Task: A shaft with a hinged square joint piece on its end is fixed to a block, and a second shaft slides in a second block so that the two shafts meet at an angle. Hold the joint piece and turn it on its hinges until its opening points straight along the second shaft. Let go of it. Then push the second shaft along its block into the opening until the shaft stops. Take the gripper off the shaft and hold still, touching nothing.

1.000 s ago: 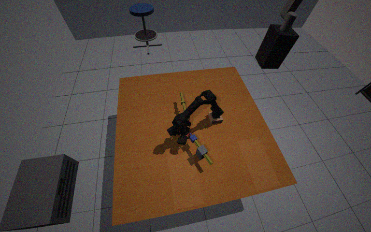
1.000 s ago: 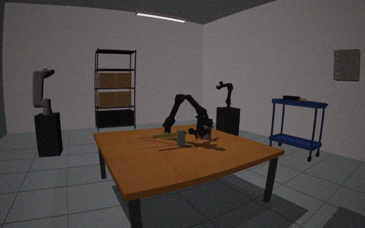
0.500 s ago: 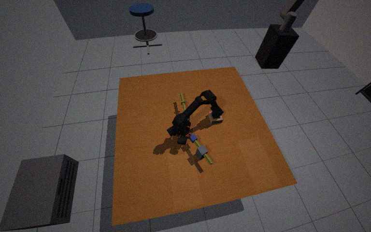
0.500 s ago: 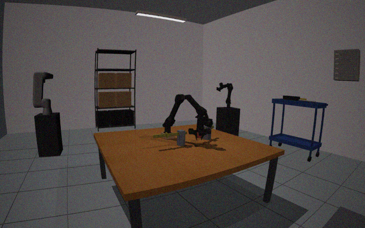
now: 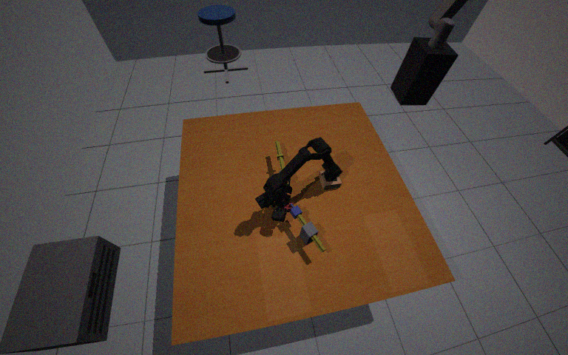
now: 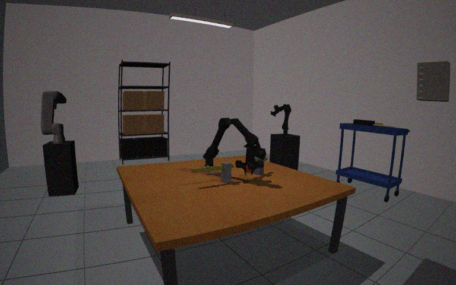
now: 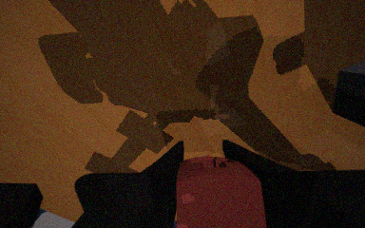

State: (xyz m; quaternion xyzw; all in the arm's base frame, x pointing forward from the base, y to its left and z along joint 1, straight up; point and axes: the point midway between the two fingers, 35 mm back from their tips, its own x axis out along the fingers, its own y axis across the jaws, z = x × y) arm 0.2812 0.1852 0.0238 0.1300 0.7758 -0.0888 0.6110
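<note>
Top: the red joint piece (image 5: 288, 206) (image 6: 249, 168) (image 7: 219, 192) sits mid-bench (image 5: 335, 276) (image 6: 235, 208); the second shaft (image 5: 278, 147) (image 6: 201, 169) reaches toward the upper edge. The arm hides their gap.

Exterior: the second block (image 6: 226, 171), hidden above, shows. Turning seems underway; release, pushing and withdrawal remain.

Wrist: only here the part-open jaws visibly grip the red piece.

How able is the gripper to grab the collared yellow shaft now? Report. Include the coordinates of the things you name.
Probably not: the gripper (image 5: 287, 208) (image 6: 247, 172) (image 7: 202, 144) is shut on the red joint piece (image 5: 289, 206) (image 6: 249, 168) (image 7: 216, 195), though the outer end of the collared yellow shaft (image 5: 278, 147) (image 6: 266, 158) looks exposed.
</note>
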